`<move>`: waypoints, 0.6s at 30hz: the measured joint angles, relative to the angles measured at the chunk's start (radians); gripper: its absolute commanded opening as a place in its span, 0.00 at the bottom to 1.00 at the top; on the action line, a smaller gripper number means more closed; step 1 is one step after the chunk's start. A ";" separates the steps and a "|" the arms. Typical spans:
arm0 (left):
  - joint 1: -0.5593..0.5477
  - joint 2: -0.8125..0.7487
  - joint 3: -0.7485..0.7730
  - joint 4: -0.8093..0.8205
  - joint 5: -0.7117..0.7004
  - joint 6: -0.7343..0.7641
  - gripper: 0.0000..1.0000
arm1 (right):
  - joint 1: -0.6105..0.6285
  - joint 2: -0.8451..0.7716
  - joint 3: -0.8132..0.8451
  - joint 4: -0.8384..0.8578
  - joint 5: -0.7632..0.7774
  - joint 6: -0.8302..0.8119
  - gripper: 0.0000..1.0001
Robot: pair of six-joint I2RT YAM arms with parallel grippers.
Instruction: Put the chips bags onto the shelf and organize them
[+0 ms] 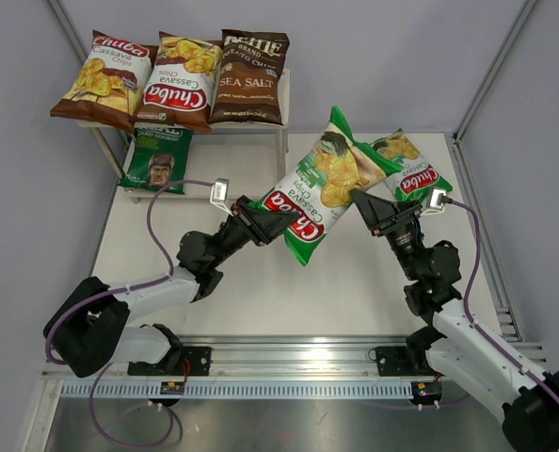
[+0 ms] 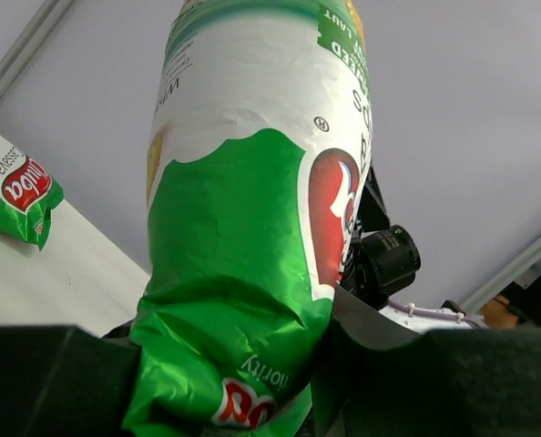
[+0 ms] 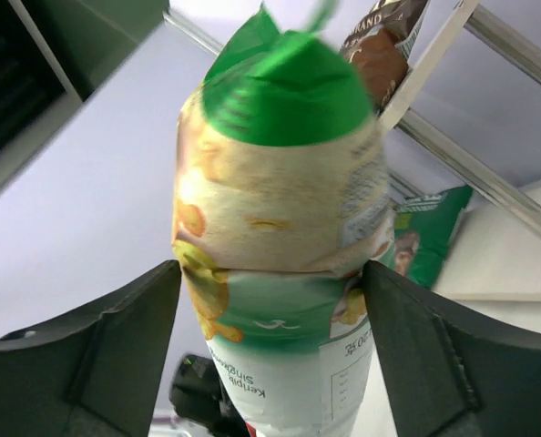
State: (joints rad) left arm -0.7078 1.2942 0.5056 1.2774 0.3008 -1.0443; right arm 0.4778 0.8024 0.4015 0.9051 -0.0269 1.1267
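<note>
Six chips bags are showing: two brown Chuba bags (image 1: 99,80) (image 1: 178,83) at 11 o'clock, one Kettle Sea Salt bag (image 1: 251,77) at 12 o'clock, one dark green face bag (image 1: 157,160) at 10 o'clock, and two green ones, the inner green Chuba bag (image 1: 322,184) at 1 o'clock and the outer green Chuba bag (image 1: 411,169) at 2 o'clock. One two-board shelf (image 1: 242,160) is standing at 11 o'clock. Two arms (image 1: 167,287) (image 1: 454,306) are reaching in from 7 and 5 o'clock.

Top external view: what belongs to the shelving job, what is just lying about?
Job: shelf; two brown Chuba bags; Kettle bag; face bag; held green Chuba bag; other green Chuba bag; left gripper; right gripper.
Rest: table; purple cable; base rail.
</note>
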 measured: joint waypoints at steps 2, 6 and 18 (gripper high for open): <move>0.002 -0.016 -0.009 -0.005 0.030 0.021 0.20 | 0.005 -0.074 0.005 -0.097 -0.037 -0.065 0.95; 0.010 -0.056 -0.020 -0.031 0.101 0.069 0.18 | 0.015 -0.201 0.061 -0.350 -0.100 -0.219 1.00; 0.119 -0.354 -0.134 -0.395 0.145 0.156 0.15 | 0.022 -0.425 0.339 -1.154 0.050 -0.543 0.99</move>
State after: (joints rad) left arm -0.5892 0.9401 0.3717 0.8822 0.4458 -0.8886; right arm 0.4999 0.3779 0.7403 -0.2493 0.0227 0.5835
